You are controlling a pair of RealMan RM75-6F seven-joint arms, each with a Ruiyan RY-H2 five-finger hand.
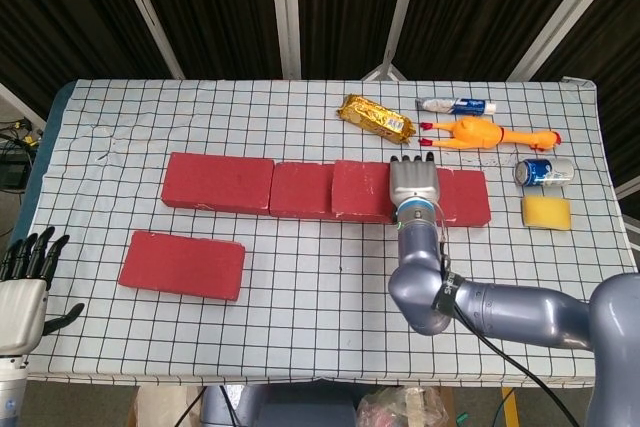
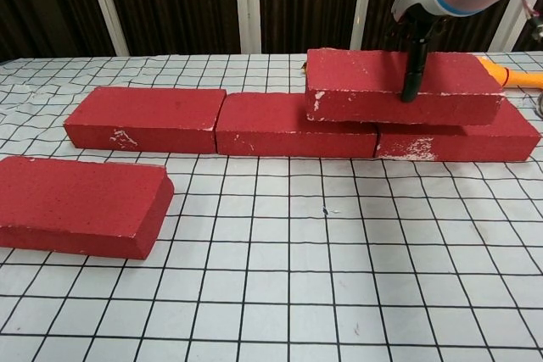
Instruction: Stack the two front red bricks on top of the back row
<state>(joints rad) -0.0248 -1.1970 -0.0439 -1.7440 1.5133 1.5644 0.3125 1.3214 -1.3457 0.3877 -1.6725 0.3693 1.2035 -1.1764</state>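
Head view, from my seat, far left first: my left hand [image 1: 22, 287] sits off the table's [image 1: 300, 337] near-left corner, fingers spread and holding nothing. Next comes the front brick [image 1: 182, 265], flat on the checked cloth, well apart from the back row. That back row [image 1: 218, 183] runs as three red bricks end to end across the middle of the table. On it sits the stacked brick [image 2: 399, 86], lying over the seam between the middle and right bricks; in the chest view it looks level and rests on both. My right hand [image 1: 412, 182] lies on top of it, palm down, fingers straight and close together, with a dark fingertip [image 2: 412, 82] hooked down over the brick's front face. Beyond the row I see a gold snack packet [image 1: 375, 118], a tube [image 1: 456, 105], a rubber chicken [image 1: 485, 134], a blue can [image 1: 543, 171] and a yellow sponge [image 1: 546, 213]
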